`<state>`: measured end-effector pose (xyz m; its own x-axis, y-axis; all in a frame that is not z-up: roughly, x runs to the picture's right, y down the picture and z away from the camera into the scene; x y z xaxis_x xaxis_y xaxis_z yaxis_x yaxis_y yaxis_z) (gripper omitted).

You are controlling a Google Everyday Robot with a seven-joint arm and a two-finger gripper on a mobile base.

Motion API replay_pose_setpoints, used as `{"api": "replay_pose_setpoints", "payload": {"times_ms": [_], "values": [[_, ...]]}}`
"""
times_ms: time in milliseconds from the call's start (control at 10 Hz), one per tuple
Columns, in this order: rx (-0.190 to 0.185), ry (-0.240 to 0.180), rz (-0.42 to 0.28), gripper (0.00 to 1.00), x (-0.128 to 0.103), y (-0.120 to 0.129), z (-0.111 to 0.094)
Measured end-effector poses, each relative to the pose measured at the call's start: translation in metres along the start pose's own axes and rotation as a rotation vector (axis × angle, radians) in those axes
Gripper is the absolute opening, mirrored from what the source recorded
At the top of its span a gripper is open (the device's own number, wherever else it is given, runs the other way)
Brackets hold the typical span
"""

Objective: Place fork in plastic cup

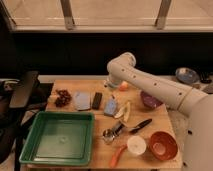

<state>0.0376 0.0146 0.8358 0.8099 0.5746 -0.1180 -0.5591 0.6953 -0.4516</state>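
White-cased arm reaches across the wooden bench (161, 118), its gripper (113, 88) poised low over the back edge, jaws spread and holding nothing that shows. The pale blue item sits just in front. The fork cannot be made out beneath the gripper.

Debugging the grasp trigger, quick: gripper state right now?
Gripper: open, holding nothing, low over the back of the table.
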Motion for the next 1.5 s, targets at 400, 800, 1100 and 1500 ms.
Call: {"api": "replay_pose_setpoints", "payload": {"times_ms": [400, 800, 1100, 1500], "values": [[-0.003, 0.0, 0.005, 0.66, 0.0, -0.001, 0.001], [-0.094, -0.017, 0.054, 0.66, -0.008, -0.002, 0.038], [-0.134, -0.033, 0.071, 0.66, -0.015, -0.003, 0.058], [-0.124, -0.058, 0.097, 0.66, -0.027, -0.017, 0.066]]}}
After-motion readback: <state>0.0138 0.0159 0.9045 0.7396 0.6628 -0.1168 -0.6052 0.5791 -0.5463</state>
